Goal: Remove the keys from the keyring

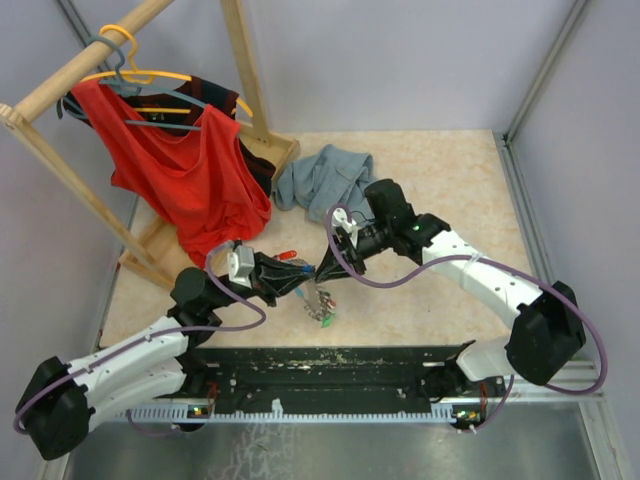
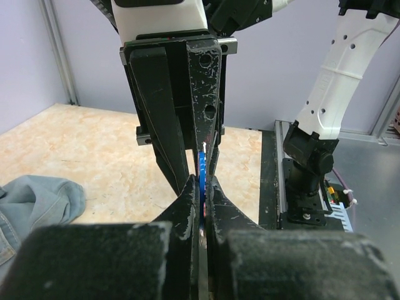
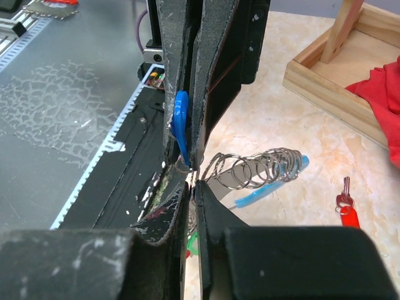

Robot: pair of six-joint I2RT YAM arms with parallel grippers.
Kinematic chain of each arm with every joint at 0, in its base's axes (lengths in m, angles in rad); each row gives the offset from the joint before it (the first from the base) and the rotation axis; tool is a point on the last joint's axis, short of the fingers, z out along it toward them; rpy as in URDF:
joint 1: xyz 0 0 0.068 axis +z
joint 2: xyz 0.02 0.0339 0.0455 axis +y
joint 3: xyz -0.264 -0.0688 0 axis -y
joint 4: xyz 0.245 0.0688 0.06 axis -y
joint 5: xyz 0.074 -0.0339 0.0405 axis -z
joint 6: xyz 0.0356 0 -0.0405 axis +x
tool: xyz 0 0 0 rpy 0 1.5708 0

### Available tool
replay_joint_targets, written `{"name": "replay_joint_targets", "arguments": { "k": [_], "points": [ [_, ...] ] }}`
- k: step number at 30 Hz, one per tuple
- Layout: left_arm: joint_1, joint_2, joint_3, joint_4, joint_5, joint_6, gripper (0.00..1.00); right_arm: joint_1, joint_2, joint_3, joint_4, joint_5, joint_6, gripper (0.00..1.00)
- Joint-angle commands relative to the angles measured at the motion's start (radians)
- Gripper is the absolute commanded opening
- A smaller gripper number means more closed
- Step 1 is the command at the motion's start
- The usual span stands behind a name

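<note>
Fingers on your left gripper [image 2: 201, 195] are clamped on one blue key [image 3: 180, 122]. The right gripper [image 3: 192, 187] is pressed closed tip-to-tip against it; I can't tell what it pinches. There's one keyring [image 3: 262, 167], its chain of rings at 3 o'clock from the tips in the right wrist view. One red key [image 3: 347, 215] lies loose on the table [image 3: 294, 131], at 4 o'clock. Green heads [image 1: 322, 312] hang at 6 o'clock in the top view, too small to count.

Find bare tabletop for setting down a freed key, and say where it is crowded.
Free: the table's far-right corner, between grey-blue cloth, right arm and walls. Crowded: front centre, where left gripper and right gripper meet by the keys.
</note>
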Motion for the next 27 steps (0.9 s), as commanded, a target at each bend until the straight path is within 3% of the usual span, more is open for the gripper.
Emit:
{"name": "replay_joint_targets", "arguments": {
  "k": [1,8,27],
  "points": [
    [0.001,0.013,0.055,0.068,0.020,0.011,0.00,0.002,-0.024,0.007,0.021,-0.037,-0.001,0.11],
    [0.001,0.022,0.068,0.086,0.035,0.003,0.00,0.002,-0.024,0.007,0.033,-0.047,0.019,0.20],
    [0.000,0.029,0.085,0.101,0.048,-0.018,0.00,0.014,-0.015,-0.006,0.099,-0.050,0.108,0.28]
  ]
}}
